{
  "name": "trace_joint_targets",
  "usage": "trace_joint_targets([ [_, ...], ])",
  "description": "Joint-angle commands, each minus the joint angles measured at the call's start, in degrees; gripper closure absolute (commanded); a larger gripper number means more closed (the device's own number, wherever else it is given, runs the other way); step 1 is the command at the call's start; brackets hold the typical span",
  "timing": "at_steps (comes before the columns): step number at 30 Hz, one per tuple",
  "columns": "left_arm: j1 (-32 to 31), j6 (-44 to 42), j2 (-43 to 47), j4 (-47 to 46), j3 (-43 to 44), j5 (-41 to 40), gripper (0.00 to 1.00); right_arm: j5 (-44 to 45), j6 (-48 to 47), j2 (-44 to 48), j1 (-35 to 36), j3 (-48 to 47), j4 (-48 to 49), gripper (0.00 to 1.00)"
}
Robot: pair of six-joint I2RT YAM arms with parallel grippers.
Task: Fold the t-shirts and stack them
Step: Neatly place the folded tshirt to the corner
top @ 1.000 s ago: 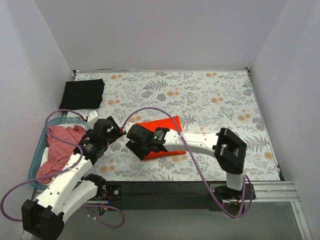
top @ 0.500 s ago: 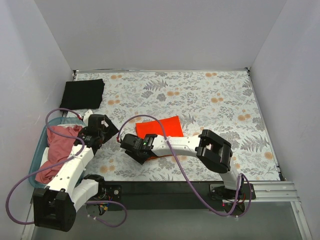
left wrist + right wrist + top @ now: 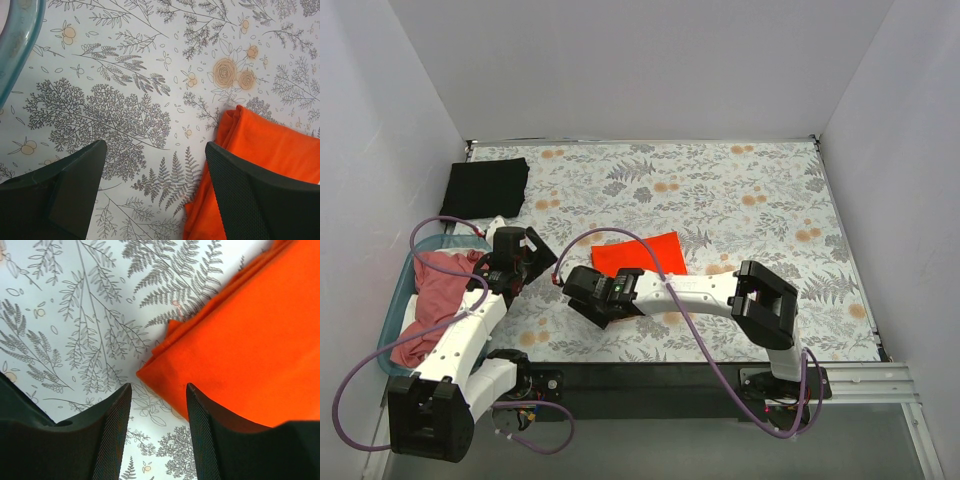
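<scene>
A folded orange-red t-shirt (image 3: 642, 254) lies flat at the table's middle left. My right gripper (image 3: 605, 305) hovers at its near left corner, open and empty. In the right wrist view the shirt (image 3: 250, 340) fills the upper right, its corner just ahead of the open gripper (image 3: 159, 387). My left gripper (image 3: 538, 262) is open and empty, left of the shirt. In the left wrist view the shirt's edge (image 3: 265, 150) lies beside the right finger of that gripper (image 3: 155, 147). A folded black t-shirt (image 3: 485, 187) lies at the far left corner. A dusty pink t-shirt (image 3: 440, 290) is heaped in the basket.
The teal plastic basket (image 3: 392, 318) stands at the table's left edge, and its rim shows in the left wrist view (image 3: 17, 45). White walls close in the floral tablecloth (image 3: 750, 200) on three sides. Purple cables loop off both arms.
My left gripper has barely moved, between the orange-red shirt and the basket. My right gripper is still at the shirt's near left corner. The shirt now lies flat.
</scene>
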State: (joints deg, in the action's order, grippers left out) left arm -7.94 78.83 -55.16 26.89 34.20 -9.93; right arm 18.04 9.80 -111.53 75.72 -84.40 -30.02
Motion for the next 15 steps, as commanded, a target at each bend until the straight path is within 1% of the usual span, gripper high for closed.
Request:
trace_joint_targets([
  [1,0.5,-0.7,0.8,-0.7,-0.4,-0.3,0.21,-2.9,-1.5,-0.5,0.2,1.0,3.4,0.46],
  [5,0.5,-0.7,0.8,-0.7,-0.4,-0.2,0.22,-2.9,-1.6,-3.2,0.2,0.6,3.4,0.46],
  [12,0.5,-0.8,0.8,-0.8,-0.4,0.0,0.22,1.9,1.1,-6.1,0.1,-1.2,0.3,0.48],
  [14,0.5,-0.9,0.8,-0.9,-0.5,0.4,0.22,2.9,1.4,-7.4,0.1,-1.9,-1.1,0.50],
  [15,0.5,-0.9,0.8,-0.8,-0.4,0.5,0.22,3.1,1.7,-7.8,0.1,-2.6,-1.4,0.53],
])
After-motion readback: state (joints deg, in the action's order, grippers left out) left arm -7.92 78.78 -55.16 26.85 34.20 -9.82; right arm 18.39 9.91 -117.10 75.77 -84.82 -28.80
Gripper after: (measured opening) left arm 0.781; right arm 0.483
